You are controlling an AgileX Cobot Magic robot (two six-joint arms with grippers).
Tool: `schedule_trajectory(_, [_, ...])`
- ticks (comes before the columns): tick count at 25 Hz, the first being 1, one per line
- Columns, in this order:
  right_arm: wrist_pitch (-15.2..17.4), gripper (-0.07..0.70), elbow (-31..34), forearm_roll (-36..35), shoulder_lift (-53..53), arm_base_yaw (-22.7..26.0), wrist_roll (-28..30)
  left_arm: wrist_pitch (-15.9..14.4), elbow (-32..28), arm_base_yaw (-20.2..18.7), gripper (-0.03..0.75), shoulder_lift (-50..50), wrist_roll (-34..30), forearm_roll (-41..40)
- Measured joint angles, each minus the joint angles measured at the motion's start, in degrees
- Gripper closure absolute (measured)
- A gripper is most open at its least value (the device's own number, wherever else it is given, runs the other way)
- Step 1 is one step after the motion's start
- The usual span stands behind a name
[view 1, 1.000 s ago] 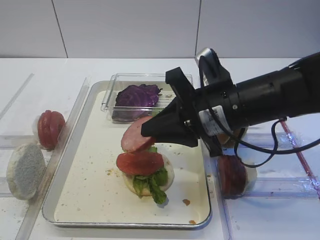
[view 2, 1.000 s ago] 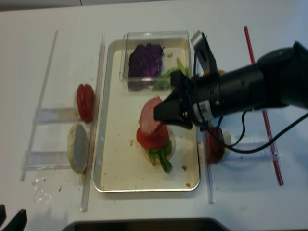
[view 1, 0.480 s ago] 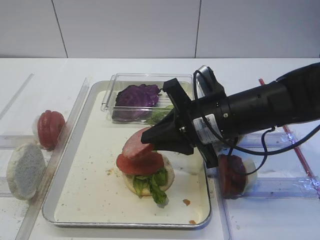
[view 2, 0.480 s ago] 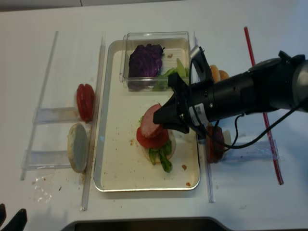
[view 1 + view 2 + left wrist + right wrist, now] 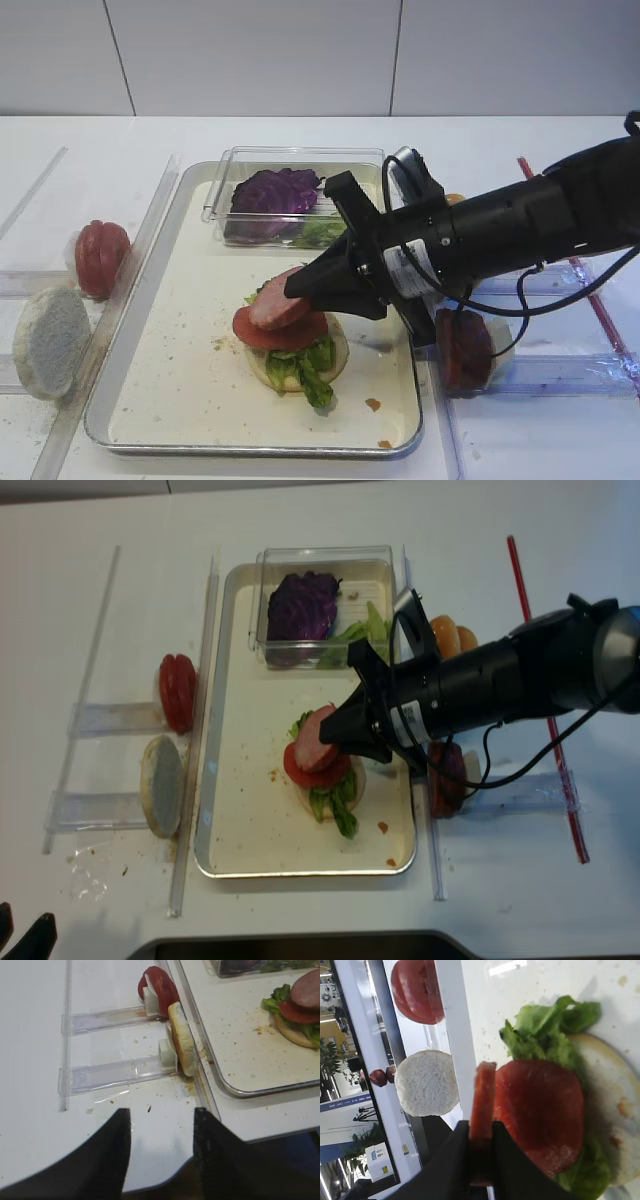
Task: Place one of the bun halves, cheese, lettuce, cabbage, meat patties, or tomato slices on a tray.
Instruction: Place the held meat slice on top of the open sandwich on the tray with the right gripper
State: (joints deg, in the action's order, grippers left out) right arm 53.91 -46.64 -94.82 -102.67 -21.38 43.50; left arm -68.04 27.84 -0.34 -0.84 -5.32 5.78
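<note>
My right gripper (image 5: 300, 291) is shut on a meat patty (image 5: 277, 307), pinching its rim between both fingers (image 5: 481, 1130). The patty (image 5: 484, 1092) hangs tilted right over a tomato slice (image 5: 281, 330); whether they touch I cannot tell. The tomato slice (image 5: 540, 1110) lies on lettuce (image 5: 545, 1030) and a bun half (image 5: 615, 1100), stacked in the metal tray (image 5: 190, 300). Purple cabbage (image 5: 275, 190) sits in a clear box at the tray's back. My left gripper (image 5: 161, 1115) is open and holds nothing, above the table's near edge.
Clear racks left of the tray hold tomato slices (image 5: 100, 255) and a pale bun half (image 5: 48, 340). A rack on the right holds patties (image 5: 465, 348), with golden buns (image 5: 447, 635) behind my arm. A red stick (image 5: 545, 695) lies at far right.
My right gripper has come down and slightly toward the table's near edge with the patty, from well above the stack to just over the tomato slice.
</note>
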Motion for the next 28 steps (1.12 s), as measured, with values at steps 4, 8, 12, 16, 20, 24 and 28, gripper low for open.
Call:
schedule_trajectory(4, [-0.09,0.508,0.00,-0.12,-0.64,0.00,0.00,0.00,0.00,0.00,0.430,0.00,0.00,0.00])
schedule_trajectory(8, [-0.33,0.500,0.00,-0.23,-1.27,0.00,0.00,0.00,0.00,0.00,0.430,0.00,0.00,0.00])
schedule_trajectory(12, [-0.56,0.490,0.00,-0.23,-1.26,0.00,0.00,0.00,0.00,0.00,0.430,0.00,0.00,0.00])
schedule_trajectory(16, [-0.65,0.489,0.00,0.10,-1.26,0.00,0.00,0.00,0.00,0.00,0.430,0.00,0.00,0.00])
schedule_trajectory(20, [-0.65,0.477,0.00,0.47,-1.26,0.00,0.00,0.00,0.00,0.00,0.430,0.00,0.00,0.00])
schedule_trajectory(24, [-0.54,0.398,0.00,0.88,-1.26,0.00,0.00,0.00,0.00,0.00,0.430,0.00,0.00,0.00])
schedule_trajectory(28, [-0.20,0.348,0.00,1.52,-1.26,0.00,0.00,0.00,0.00,0.00,0.430,0.00,0.00,0.00])
